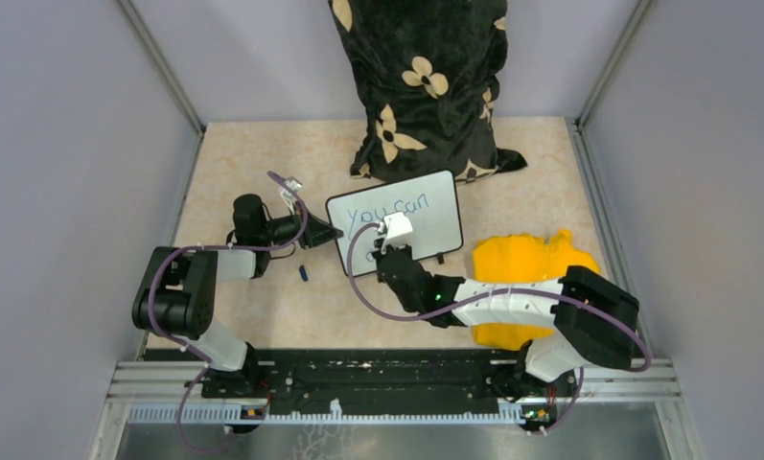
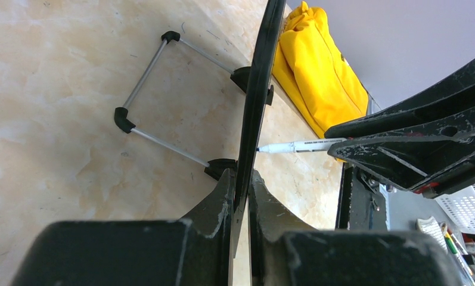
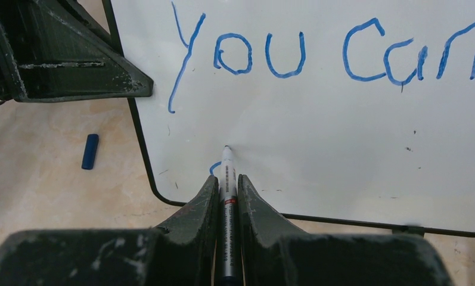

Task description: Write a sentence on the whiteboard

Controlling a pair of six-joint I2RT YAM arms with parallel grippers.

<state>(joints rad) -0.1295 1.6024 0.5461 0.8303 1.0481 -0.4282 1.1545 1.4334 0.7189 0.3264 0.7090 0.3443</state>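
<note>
Seemingly half-written blue sentence (image 3: 318, 53); left end effector (image 2: 242, 180) clamps whiteboard (image 3: 342, 137), right end effector (image 3: 227, 183) marker (image 3: 227, 162).

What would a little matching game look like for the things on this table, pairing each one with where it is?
Things:
1 marker
2 whiteboard
3 small blue piece
4 yellow cloth

Places:
a lying loose on the table, left of the whiteboard
b pinched in the right gripper, tip at the whiteboard
c heaped to the right of the whiteboard
d clamped at its edge by the left gripper

Pairs: 1-b, 2-d, 3-a, 4-c
</note>
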